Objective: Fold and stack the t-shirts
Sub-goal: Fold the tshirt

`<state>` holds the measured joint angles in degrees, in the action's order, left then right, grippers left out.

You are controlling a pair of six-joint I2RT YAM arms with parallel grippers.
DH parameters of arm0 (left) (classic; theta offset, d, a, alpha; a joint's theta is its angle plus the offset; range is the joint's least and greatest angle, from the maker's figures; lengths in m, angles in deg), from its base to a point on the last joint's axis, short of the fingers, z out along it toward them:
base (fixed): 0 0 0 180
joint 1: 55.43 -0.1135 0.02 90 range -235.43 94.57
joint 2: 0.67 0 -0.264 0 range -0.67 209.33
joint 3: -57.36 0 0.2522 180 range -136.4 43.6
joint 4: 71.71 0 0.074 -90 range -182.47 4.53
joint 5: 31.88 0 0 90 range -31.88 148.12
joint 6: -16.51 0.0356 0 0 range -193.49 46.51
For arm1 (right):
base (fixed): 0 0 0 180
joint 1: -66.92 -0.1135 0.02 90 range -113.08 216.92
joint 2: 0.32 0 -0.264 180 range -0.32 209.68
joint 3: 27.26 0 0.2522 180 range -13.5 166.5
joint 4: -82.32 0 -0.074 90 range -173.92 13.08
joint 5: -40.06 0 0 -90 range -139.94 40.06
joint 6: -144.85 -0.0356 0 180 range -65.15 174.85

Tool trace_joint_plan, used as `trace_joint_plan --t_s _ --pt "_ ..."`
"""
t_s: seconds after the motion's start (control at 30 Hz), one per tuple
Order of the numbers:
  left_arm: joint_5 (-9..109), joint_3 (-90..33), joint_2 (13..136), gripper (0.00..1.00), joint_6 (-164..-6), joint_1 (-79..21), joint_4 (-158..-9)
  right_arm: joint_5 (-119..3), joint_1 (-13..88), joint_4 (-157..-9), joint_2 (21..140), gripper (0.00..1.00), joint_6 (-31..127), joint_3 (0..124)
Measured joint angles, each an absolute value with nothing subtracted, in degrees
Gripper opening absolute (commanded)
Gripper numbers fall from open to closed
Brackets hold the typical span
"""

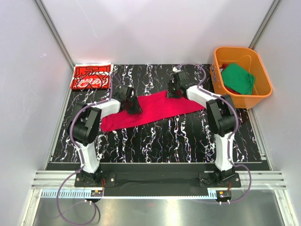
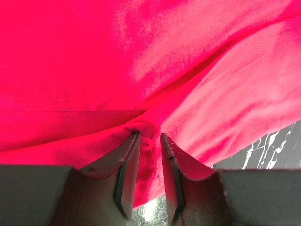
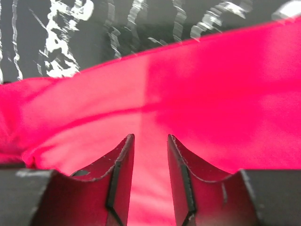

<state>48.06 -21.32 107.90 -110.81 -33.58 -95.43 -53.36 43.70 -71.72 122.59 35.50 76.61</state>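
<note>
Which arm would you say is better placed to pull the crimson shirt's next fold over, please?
Probably left: the left gripper pinches a bunched ridge of the crimson shirt, so it can drag cloth at once. The right gripper sits over flat cloth with its jaws apart, gripping nothing.

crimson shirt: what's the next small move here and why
Probably open the left gripper and lift it clear: it pinches a pucker of the crimson t-shirt, while the right gripper has its jaws apart over flat cloth, and the shirt lies as a long strip on the table.

Left jaws pinched, right jaws parted
</note>
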Motion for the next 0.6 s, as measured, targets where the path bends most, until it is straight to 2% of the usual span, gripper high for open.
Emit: trace_joint_plan --t_s 0.17,0.33,0.6 --pt "48.1 -19.7 106.7 0.31 -110.8 -33.5 -95.3 -52.4 47.3 -70.8 114.9 0.43 35.6 68.6" --pt "48.4 -18.9 105.9 0.32 -110.4 -33.2 -95.5 -51.7 52.9 -70.2 113.6 0.47 35.5 65.6" --pt "51.3 -18.6 102.2 0.43 -108.7 -31.8 -102.6 -48.5 54.2 -65.8 113.7 0.50 35.0 64.7"
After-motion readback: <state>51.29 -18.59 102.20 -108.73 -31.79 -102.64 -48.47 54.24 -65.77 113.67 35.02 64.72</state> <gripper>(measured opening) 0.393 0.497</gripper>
